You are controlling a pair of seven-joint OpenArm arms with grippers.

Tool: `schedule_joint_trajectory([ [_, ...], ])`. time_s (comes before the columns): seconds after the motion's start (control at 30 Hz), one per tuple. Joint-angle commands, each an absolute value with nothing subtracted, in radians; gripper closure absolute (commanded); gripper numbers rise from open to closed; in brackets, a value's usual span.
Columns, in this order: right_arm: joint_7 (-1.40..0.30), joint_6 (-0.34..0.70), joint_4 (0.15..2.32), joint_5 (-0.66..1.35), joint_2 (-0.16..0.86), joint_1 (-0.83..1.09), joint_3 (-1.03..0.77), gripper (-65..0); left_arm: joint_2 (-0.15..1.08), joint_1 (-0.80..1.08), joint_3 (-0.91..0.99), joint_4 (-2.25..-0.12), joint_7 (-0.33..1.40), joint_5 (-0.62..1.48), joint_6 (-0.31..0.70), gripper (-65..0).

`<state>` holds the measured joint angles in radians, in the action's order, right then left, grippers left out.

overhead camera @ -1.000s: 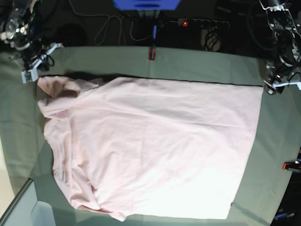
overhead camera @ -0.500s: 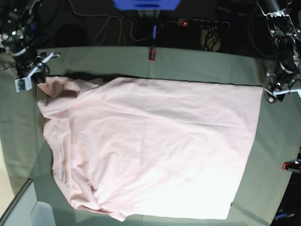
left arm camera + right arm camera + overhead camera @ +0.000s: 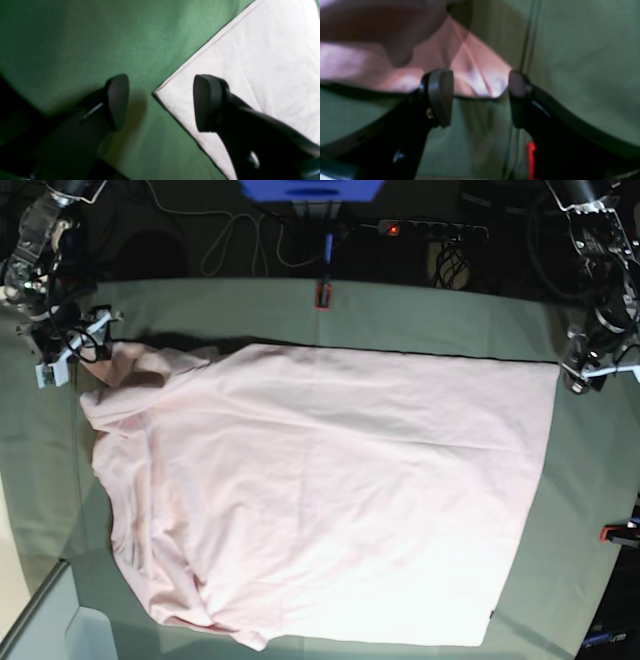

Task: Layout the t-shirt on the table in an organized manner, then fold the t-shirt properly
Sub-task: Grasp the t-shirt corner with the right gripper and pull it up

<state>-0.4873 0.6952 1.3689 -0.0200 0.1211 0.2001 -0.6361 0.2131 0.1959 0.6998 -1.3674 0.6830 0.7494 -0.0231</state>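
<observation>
- Grey-green cloth covers the table (image 3: 420,310), and the pale pink t-shirt (image 3: 330,490) lies across most of it, plain side up with no lettering showing.
- You are still in the laying-out step, by my reading: the hem side toward the left arm is flat and square, but the end toward the right arm is rumpled, with a bunched sleeve (image 3: 125,365) at the far corner and wrinkled folds along the near corner.
- Your left gripper (image 3: 160,102) hangs just above the shirt's hem corner (image 3: 162,91), its fingers set wide apart and holding nothing; one finger (image 3: 207,102) is over the fabric, the other over bare cloth.
- Your right gripper (image 3: 480,98) sits at the bunched sleeve, fingers spread wide with the pink edge showing between them but not pinched.
- Next, I'd judge, you need to take hold of that sleeve edge and draw it outward so it lies flat, then smooth the near corner before any fold.
- Compared with a second ago, the right gripper has gone from closed to wide open and has shifted slightly beside the sleeve.
- The left gripper has kept the same opening at the hem corner, and the shirt itself has barely changed shape.
</observation>
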Motion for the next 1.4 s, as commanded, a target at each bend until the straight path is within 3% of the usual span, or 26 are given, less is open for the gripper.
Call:
schedule_joint_trajectory([
  [0.0,-0.47,0.698,1.366,-0.007,0.137,0.18,-0.639,-35.0,0.226,0.191,0.708,-1.383,0.671,0.759,-0.018,-39.3],
  [0.1,-0.47,0.698,1.33,-0.007,0.137,0.174,-0.638,-34.4,0.225,0.191,0.707,-1.383,0.67,0.759,-0.018,-39.3],
  [0.17,-0.47,0.698,1.326,-0.007,0.137,0.179,-0.638,-29.2,0.225,0.191,0.707,-1.383,0.67,0.759,-0.018,-39.3],
  [0.33,-0.475,0.698,1.326,-0.007,0.136,0.188,-0.638,0.0,0.225,0.188,0.704,-1.383,0.668,0.759,-0.018,-39.3],
  [0.47,-0.476,0.698,1.389,-0.005,0.131,0.248,-0.639,0.0,0.225,0.185,0.702,-1.382,0.668,0.759,-0.018,-39.3],
  [0.9,-0.476,0.698,1.992,-0.005,-0.071,0.696,-0.584,0.0,0.223,0.15,0.7,-1.382,0.67,0.759,-0.019,-39.3],
  [1.07,-0.476,0.698,2.017,-0.005,-0.061,0.789,-0.495,0.0,0.223,0.14,0.7,-1.382,0.668,0.759,-0.019,-39.3],
  [1.23,-0.476,0.698,2.008,-0.007,0.019,0.866,-0.344,0.0,0.223,0.13,0.7,-1.382,0.67,0.759,-0.019,-39.3],
  [1.37,-0.476,0.698,2.008,-0.007,0.022,0.863,-0.334,0.0,0.223,0.127,0.7,-1.38,0.674,0.759,-0.019,-39.3],
])
